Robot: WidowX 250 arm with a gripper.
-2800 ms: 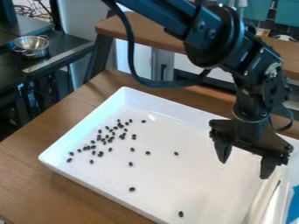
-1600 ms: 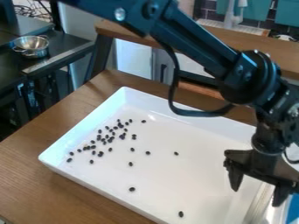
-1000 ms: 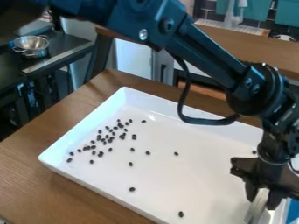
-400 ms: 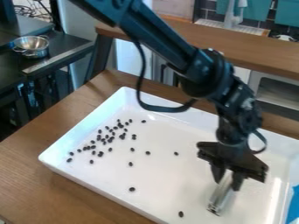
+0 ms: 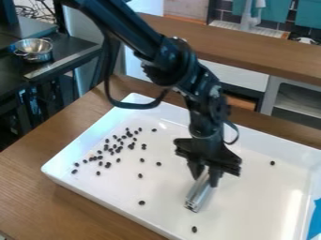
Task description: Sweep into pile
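The claw (image 5: 205, 177), matte black and angular, is clamped on a squared, shiny bar (image 5: 199, 193) with straight edges, which slants down from between its fingers toward the view's lower left. Both are over the glossy white tray (image 5: 263, 197), a smooth, shallow rectangle with raised walls. Small, dark, oval beans (image 5: 118, 150) lie in a loose cluster to the left of the claw, with a few strays nearer to it. One bean lies right of the claw and another below the bar, near the tray's front wall. Brown, grained wood (image 5: 37, 187) runs under the tray; a rounded, shiny metal bowl (image 5: 34, 49) sits well apart, to the claw's upper left.

Compared with the last earlier frame, claw and bar have moved left across the tray, closer to the cluster, while the clustered beans lie as they did.
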